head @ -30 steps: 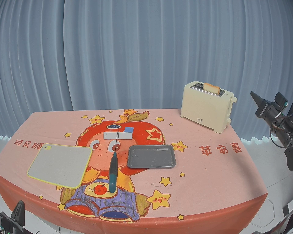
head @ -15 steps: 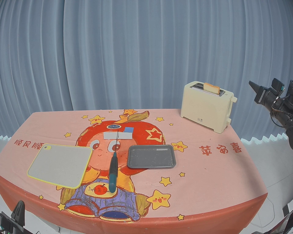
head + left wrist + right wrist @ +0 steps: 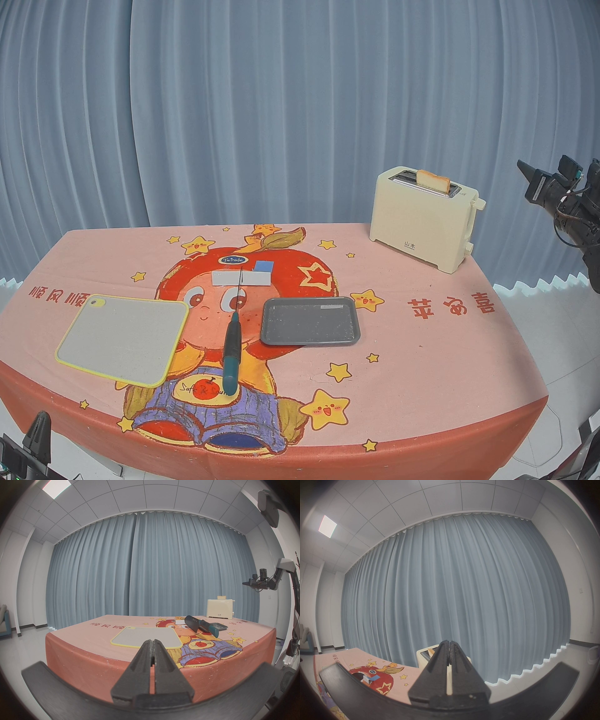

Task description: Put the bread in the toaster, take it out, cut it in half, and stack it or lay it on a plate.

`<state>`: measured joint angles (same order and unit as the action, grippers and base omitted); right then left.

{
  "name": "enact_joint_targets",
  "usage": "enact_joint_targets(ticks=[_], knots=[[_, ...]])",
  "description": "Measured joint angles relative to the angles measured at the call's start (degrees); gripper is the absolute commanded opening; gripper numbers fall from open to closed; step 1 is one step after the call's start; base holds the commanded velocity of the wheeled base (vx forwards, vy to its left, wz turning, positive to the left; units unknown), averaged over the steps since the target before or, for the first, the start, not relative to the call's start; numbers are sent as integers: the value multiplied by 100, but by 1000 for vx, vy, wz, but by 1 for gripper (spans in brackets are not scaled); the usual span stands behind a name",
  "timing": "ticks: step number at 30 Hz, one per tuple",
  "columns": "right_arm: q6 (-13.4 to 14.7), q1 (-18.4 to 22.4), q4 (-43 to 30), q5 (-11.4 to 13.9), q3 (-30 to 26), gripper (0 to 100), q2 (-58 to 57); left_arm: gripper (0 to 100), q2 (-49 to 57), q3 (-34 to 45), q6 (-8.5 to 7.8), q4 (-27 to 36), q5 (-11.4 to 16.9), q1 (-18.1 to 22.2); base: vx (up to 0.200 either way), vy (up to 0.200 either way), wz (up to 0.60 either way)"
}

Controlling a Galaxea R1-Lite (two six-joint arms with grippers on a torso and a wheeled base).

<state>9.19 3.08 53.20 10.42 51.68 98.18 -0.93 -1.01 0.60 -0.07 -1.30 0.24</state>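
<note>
- The bread (image 3: 433, 180) stands in the toaster's (image 3: 420, 224) slot. Only its top edge shows, the rest being sunk inside.
- The right hand (image 3: 524, 167), shut on nothing, hangs in the air right of the toaster and apart from it, with its arm cut off at the edge.
- The left hand (image 3: 153, 643), also closed and empty, sits low off the counter's (image 3: 437, 375) near edge, far from the toaster.
- A grey plate (image 3: 310, 342), a knife (image 3: 232, 350) and a cutting board (image 3: 122, 337) lie in a row leftward from the toaster.

My black right pincer (image 3: 524, 167) hangs raised high out at my right side, jaws pressed together, empty; my black left pincer (image 3: 153, 643) sits low, likewise closed, empty
</note>
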Motion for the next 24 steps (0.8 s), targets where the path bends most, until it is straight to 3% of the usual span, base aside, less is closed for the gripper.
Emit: enact_joint_targets(ticks=[24], knots=[[-16, -44, 294, -49, 80, 0, 686, 0, 0, 0, 0, 0, 0, 0, 0, 0, 0]])
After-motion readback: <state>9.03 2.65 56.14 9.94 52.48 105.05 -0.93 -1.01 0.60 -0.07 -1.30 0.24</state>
